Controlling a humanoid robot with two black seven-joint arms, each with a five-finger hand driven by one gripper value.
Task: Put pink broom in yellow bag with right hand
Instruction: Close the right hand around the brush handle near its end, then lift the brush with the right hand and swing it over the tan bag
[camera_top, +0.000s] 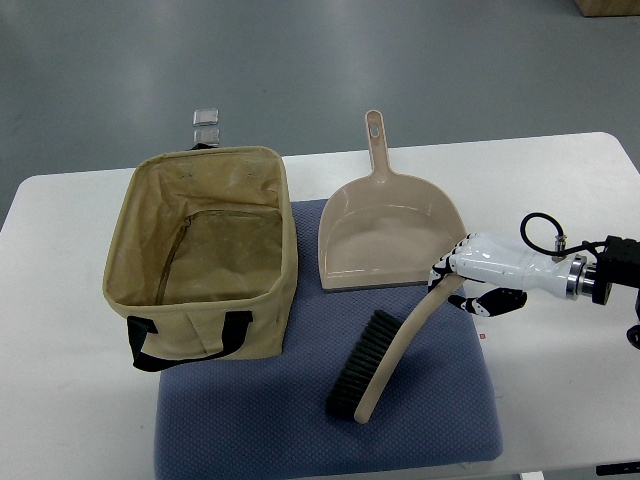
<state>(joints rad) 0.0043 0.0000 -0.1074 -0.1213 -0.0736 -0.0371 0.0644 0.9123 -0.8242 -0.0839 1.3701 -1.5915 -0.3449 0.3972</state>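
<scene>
The pink-beige broom with black bristles lies slanted on the blue mat, brush end toward the front. My right hand comes in from the right edge, and its fingers curl around the far end of the handle, with the thumb side below it. The broom still rests on the mat. The yellow-tan bag stands open to the left, its black handles at the front and nothing visible inside. The left arm does not show.
A matching pink-beige dustpan lies behind the broom, partly on the mat, handle pointing away. The white table carries it all. A small clear object sits behind the bag on the grey floor.
</scene>
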